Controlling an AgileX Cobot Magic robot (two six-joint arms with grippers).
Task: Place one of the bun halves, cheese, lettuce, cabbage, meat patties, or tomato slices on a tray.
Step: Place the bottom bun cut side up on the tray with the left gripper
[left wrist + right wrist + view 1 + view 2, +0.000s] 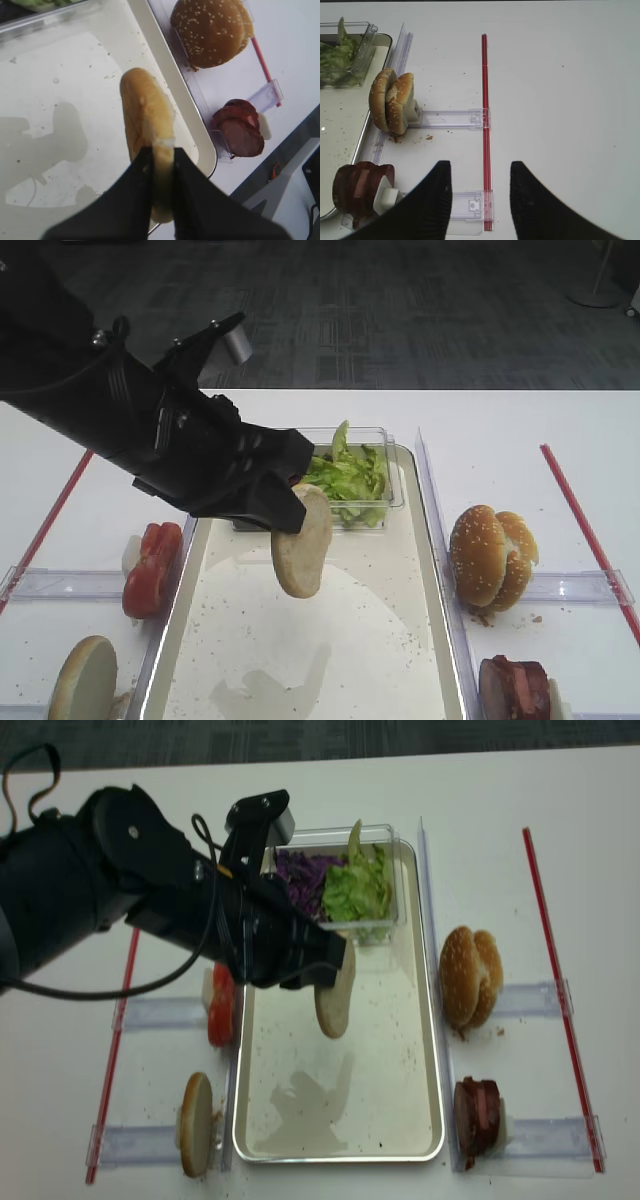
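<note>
The left end effector (290,510), clenched on the bun half (302,541), holds it on edge, long axis vertical, hanging in the air with the tray (420,540) floor straight below it, so the coming move is likely a plain descent.

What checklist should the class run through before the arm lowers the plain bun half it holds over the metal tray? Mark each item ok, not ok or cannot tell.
1. Left gripper shut on the pale, flat round bun half: ok.
2. Bun half above the large shallow metal tray, not yet touching it: ok.
3. Speckled tray floor under the bun bare: ok.
4. Clear plastic tub of green frilly lettuce and purple shredded cabbage clear of the drop spot: ok.
5. Right gripper open, away from the tray: ok.
</note>
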